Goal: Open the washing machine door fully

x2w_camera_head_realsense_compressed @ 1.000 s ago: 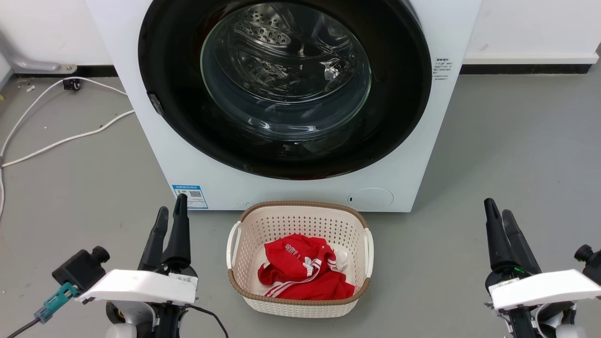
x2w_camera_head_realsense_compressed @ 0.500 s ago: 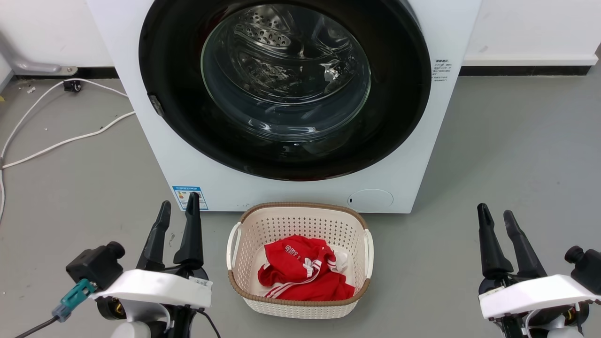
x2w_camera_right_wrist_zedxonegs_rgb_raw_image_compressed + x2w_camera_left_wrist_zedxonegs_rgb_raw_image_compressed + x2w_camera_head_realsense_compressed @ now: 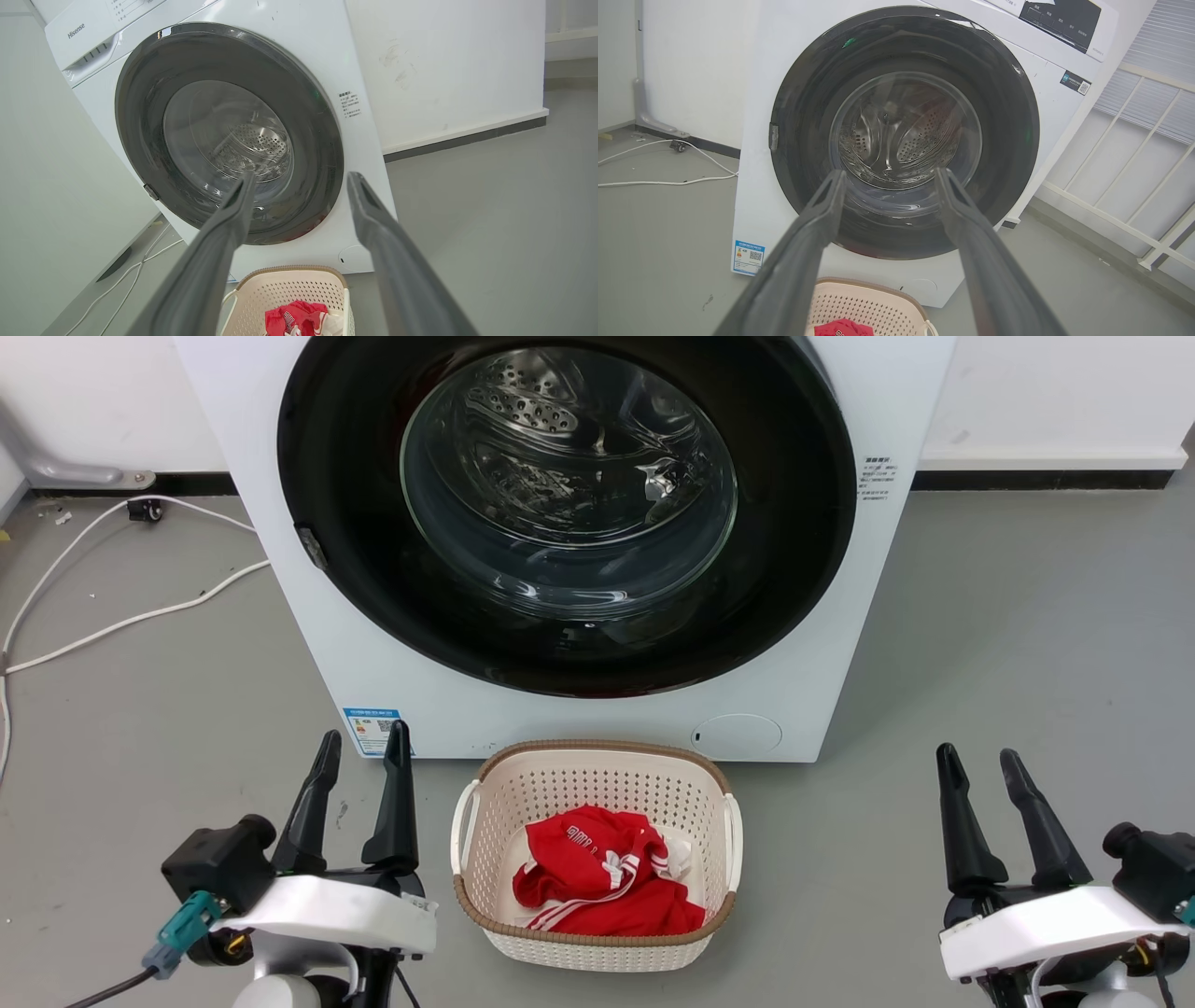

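The white washing machine (image 3: pixel 392 644) fills the upper middle of the head view. Its round glossy black washing machine door (image 3: pixel 794 551) lies flat against the front, with the steel drum visible through the clear glass bowl. The same door (image 3: pixel 803 107) (image 3: pixel 308 140) faces both wrist cameras. My left gripper (image 3: pixel 364 747) stands open low on the left, near the machine's blue label sticker (image 3: pixel 372 730), holding nothing. My right gripper (image 3: pixel 980 761) stands open low on the right, over bare floor, well away from the door. Each wrist view shows its own gripper (image 3: pixel 887 175) (image 3: pixel 299 179) with fingers spread.
A cream laundry basket (image 3: pixel 597 756) with red clothing (image 3: pixel 597 882) sits on the grey floor right before the machine, between my arms. White cables (image 3: pixel 121 616) lie on the floor at the left. A white railing (image 3: pixel 1134 205) stands beyond the machine's side.
Both grippers have stayed spread. The left gripper has shifted right toward the basket, and the right gripper has drifted slightly left and down. The door has not moved.
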Robot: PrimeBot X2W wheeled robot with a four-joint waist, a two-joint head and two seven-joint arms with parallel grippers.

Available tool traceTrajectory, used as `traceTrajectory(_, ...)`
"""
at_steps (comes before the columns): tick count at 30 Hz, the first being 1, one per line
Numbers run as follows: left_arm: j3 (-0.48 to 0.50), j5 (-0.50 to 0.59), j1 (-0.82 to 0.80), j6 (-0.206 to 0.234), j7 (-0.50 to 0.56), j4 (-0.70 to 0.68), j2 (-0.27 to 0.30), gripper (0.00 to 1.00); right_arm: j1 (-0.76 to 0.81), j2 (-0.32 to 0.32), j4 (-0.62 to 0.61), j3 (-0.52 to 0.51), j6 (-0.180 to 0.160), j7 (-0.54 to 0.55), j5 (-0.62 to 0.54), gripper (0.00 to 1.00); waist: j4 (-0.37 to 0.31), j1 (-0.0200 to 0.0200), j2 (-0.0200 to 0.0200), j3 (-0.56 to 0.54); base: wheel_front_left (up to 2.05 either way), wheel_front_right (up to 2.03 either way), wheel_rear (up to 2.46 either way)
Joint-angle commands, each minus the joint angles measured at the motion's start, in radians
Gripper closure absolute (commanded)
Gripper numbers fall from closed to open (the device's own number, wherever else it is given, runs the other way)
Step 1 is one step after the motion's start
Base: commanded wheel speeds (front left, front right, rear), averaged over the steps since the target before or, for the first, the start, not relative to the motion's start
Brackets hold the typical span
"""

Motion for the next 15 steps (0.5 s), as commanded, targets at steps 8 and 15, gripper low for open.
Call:
traceTrajectory(8, -0.019, 0.097, 0.003, 0.025, -0.028, -0.015, 0.012, 0.0, 0.006, 0.001, -0.03, 0.003, 0.0, -0.007, -0.101, 0.0, 0.001, 0.0, 0.0, 0.001, 0.0, 0.0, 0.0)
traceTrajectory(15, -0.031, 0.158, 0.009, 0.037, -0.045, -0.013, 0.016, 0.0, 0.012, 0.002, -0.039, 0.003, 0.0, -0.005, -0.165, 0.0, 0.002, 0.0, 0.0, 0.0, 0.0, 0.0, 0.0)
